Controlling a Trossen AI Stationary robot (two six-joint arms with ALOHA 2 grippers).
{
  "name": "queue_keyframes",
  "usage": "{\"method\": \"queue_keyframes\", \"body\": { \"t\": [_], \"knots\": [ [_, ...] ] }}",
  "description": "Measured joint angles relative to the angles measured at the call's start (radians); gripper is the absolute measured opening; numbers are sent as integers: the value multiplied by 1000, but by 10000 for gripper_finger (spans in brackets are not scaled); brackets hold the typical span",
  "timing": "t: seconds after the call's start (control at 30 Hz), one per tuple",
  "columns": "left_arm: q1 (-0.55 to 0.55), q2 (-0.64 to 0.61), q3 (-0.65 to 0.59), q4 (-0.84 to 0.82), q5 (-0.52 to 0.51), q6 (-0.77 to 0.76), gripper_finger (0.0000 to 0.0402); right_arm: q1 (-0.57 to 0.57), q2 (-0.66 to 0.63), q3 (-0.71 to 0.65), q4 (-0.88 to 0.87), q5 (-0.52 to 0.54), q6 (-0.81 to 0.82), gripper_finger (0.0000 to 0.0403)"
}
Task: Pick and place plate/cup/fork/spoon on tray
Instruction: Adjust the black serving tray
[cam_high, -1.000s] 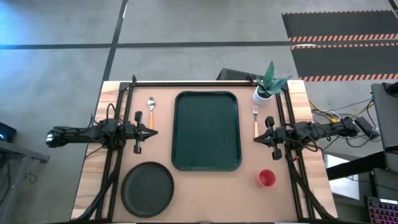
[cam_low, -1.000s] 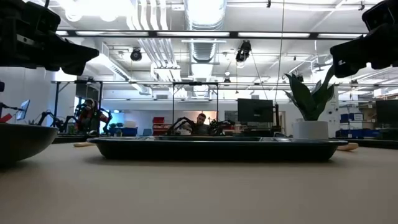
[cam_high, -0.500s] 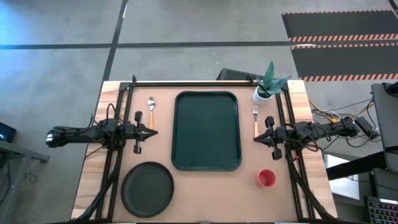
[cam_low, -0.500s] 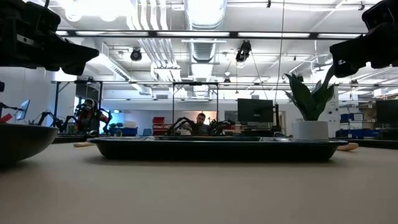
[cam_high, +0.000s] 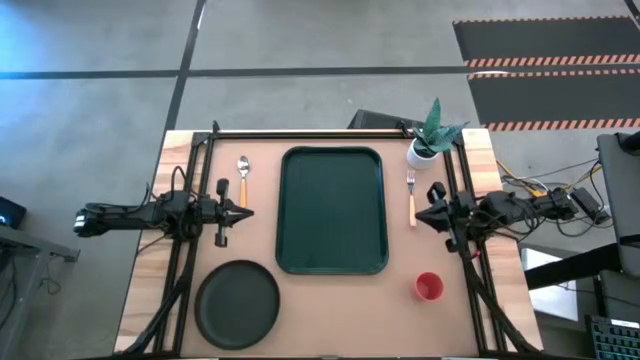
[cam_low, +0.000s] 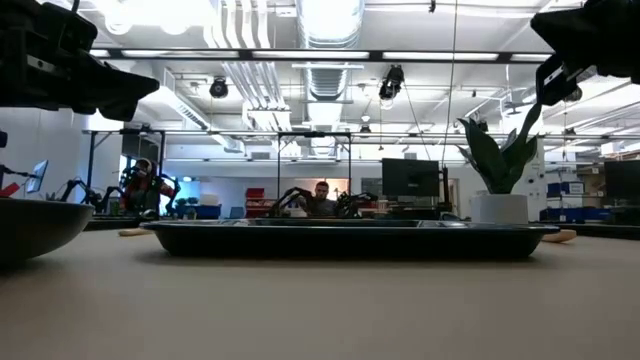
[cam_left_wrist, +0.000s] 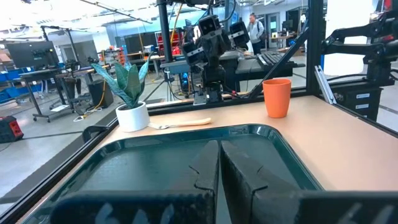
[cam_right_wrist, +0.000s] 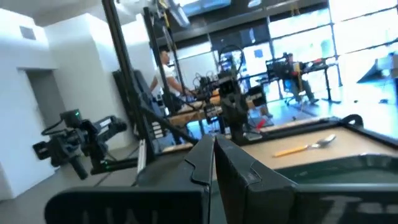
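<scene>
Tray holds nothing; cup beside

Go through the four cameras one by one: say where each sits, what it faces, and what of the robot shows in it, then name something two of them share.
High view: overhead, looking straight down on the table; both arms show.
Low view: at tabletop height, looking across the tray; arms enter from above.
Left wrist view: on the left arm, facing across the tray toward the cup; left gripper shut.
Right wrist view: on the right arm, facing the spoon; right gripper shut.
Shared: high and left wrist views both show the potted plant.
</scene>
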Motion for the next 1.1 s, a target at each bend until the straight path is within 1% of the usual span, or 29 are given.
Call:
{"method": "queue_keyframes", "body": {
  "t": [0.1, 0.23, 0.43, 0.7, 0.87, 0.93, 1.1],
  "knots": [
    [0, 0, 0, 0, 0, 0, 0, 0, 0, 0, 11, 74, 28, 9],
    [0, 0, 0, 0, 0, 0, 0, 0, 0, 2, 49, 185, 133, 9],
    [0, 0, 0, 0, 0, 0, 0, 0, 0, 2, 98, 263, 138, 9],
    [0, 0, 0, 0, 0, 0, 0, 0, 0, 2, 245, 264, 142, 9],
    [0, 0, 0, 8, 0, -1, 0, 0, 1, 2, 265, 261, 150, 9],
    [0, 0, 0, 40, 0, -1, 0, 0, 1, 2, 267, 260, 175, 9],
    [0, 0, 0, 206, 0, -3, 0, 0, 1, 2, 272, 259, 185, 9]
  ]
}}
